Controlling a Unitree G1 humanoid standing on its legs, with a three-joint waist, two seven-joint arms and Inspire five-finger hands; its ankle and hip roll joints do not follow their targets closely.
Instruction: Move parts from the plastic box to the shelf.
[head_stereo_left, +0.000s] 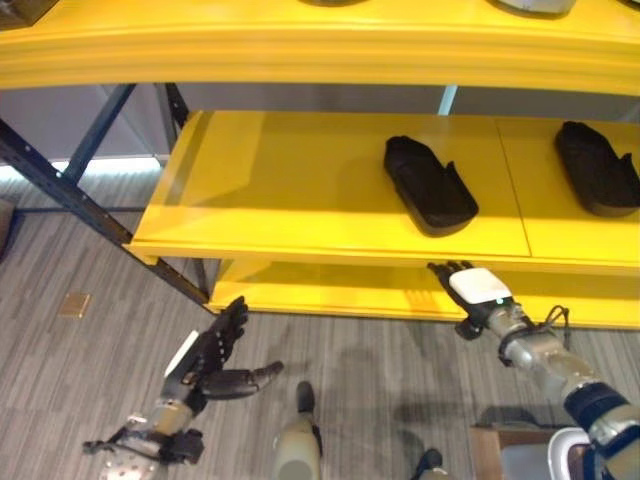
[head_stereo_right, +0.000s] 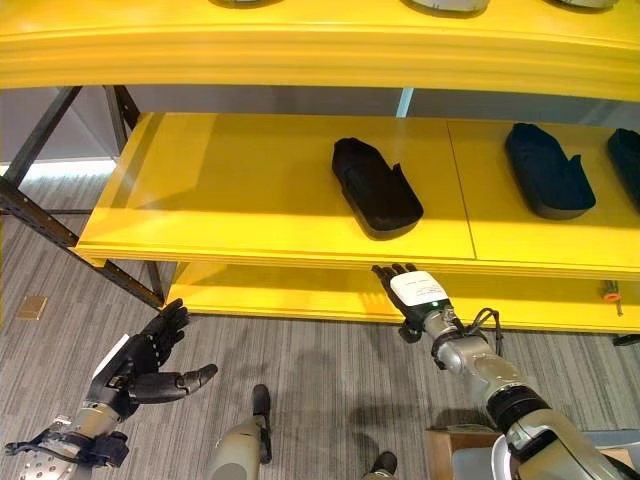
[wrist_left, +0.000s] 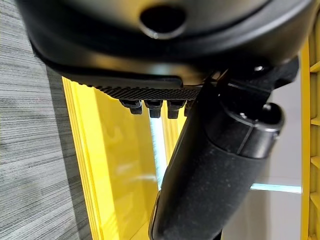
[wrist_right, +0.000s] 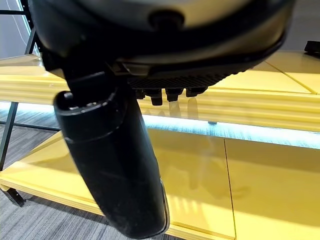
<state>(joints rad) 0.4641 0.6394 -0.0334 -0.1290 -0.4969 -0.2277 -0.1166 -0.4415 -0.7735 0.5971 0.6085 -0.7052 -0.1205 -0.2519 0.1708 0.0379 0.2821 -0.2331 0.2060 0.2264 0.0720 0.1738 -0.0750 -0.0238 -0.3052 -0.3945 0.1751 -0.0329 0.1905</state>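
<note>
A black moulded part (head_stereo_left: 430, 183) lies on the middle board of the yellow shelf (head_stereo_left: 300, 200), and a second black part (head_stereo_left: 598, 167) lies further right on the same board. My right hand (head_stereo_left: 472, 292) is open and empty, just below the front edge of that board, under the nearer part. My left hand (head_stereo_left: 215, 357) hangs open over the carpet at the lower left, fingers straight and thumb out, holding nothing. In the right eye view a third dark part (head_stereo_right: 627, 160) shows at the right edge.
The shelf's top board (head_stereo_left: 320, 50) overhangs the view and a lower yellow board (head_stereo_left: 330, 290) sits beneath. Dark blue frame struts (head_stereo_left: 70, 190) slant down at the left. A brown box corner (head_stereo_left: 495, 450) is at the bottom right on grey carpet.
</note>
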